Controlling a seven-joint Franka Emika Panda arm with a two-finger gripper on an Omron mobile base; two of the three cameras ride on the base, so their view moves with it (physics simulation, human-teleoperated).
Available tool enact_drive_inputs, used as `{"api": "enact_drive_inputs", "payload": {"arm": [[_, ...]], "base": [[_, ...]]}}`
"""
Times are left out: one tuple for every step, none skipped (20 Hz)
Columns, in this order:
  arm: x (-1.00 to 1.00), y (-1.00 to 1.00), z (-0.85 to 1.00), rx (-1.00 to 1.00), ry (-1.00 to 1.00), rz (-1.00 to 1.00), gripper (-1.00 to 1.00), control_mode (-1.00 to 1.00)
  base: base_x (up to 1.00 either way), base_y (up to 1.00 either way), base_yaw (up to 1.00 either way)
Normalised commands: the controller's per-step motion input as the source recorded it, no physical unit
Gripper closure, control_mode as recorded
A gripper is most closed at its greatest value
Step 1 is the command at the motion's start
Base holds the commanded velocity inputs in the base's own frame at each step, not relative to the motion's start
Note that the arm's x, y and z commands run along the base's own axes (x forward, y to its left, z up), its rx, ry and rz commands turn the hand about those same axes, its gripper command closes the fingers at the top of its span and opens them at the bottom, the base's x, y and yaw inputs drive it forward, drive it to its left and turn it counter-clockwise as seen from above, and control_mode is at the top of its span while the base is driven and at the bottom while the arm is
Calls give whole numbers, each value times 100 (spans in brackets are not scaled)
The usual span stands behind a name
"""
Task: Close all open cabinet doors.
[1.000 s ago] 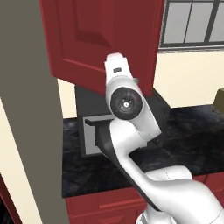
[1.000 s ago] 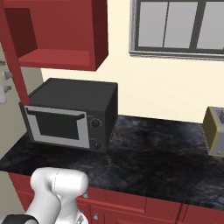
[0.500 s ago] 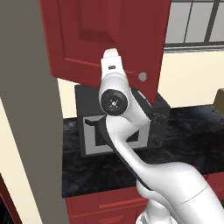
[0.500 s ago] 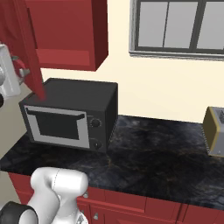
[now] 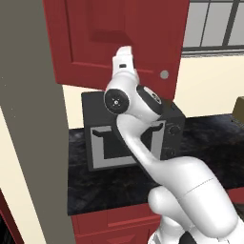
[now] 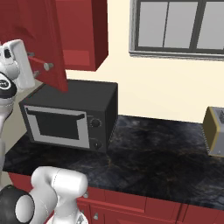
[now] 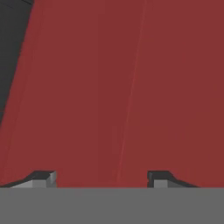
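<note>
cabinet door (image 5: 114, 38) ajar | end effector (image 7: 101, 178) apparently against it | interior partly visible

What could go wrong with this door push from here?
1. The gripper meets the open cabinet door on its flat face, jaws apart and clamping nothing; the fingertips could slide across the panel rather than drive it shut.
2. The knob juts out near the hand and could catch a finger.
3. The door's lower edge hangs just above the microwave; the forearm following it in may graze the top.
</note>
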Motion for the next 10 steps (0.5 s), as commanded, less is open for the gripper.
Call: {"api": "enact_drive_inputs", "payload": {"arm": [[72,-57,0,0,0,-16,-100,-100],[69,-64,0,1,0,-15,-100,-100],[70,-65,0,1,0,-15,-100,-100],[70,-64,0,2,0,-14,-100,-100],[71,-61,0,2,0,-13,-100,-100],[74,-56,0,2,0,-12,-100,-100],[75,-54,0,2,0,-11,-100,-100],[76,-50,0,3,0,-9,-100,-100],[79,-46,0,3,0,-8,-100,-100],[83,-40,0,3,0,-5,-100,-100]], "base": [[0,0,0],[0,0,0],[0,0,0],[0,0,0],[0,0,0],[0,0,0],[0,0,0],[0,0,0],[0,0,0],[0,0,0]]}}
